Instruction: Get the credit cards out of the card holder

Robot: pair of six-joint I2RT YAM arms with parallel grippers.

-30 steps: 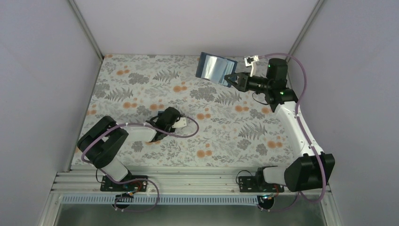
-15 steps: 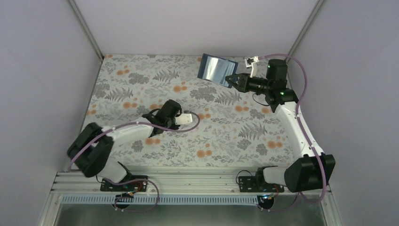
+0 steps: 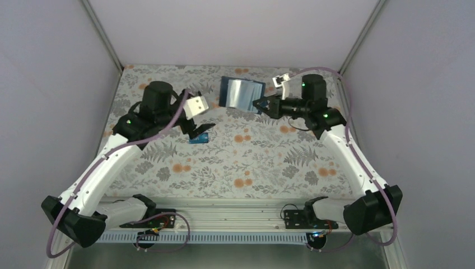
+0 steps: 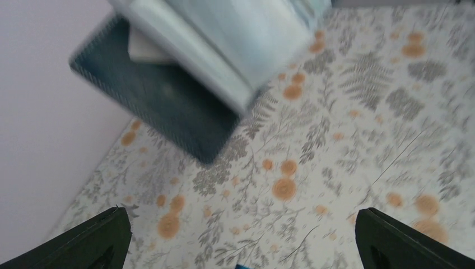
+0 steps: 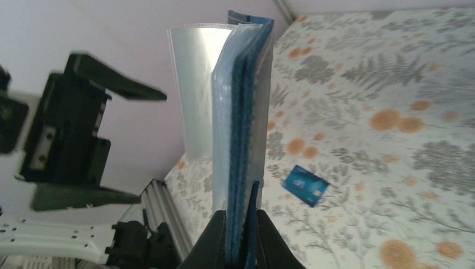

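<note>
Floral table (image 3: 269,162) between walls (image 3: 56,84), card holder (image 3: 242,93) aloft

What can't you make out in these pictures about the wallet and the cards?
- Whether cards are inside the dark navy book-like card holder: sleeve glare in top view; edge-on between right fingers in right wrist view; motion blur in left wrist view.
- Print on the bright blue flat card: too small in right wrist view; partly behind open left fingers in top view; cut by the bottom edge in left wrist view.
</note>
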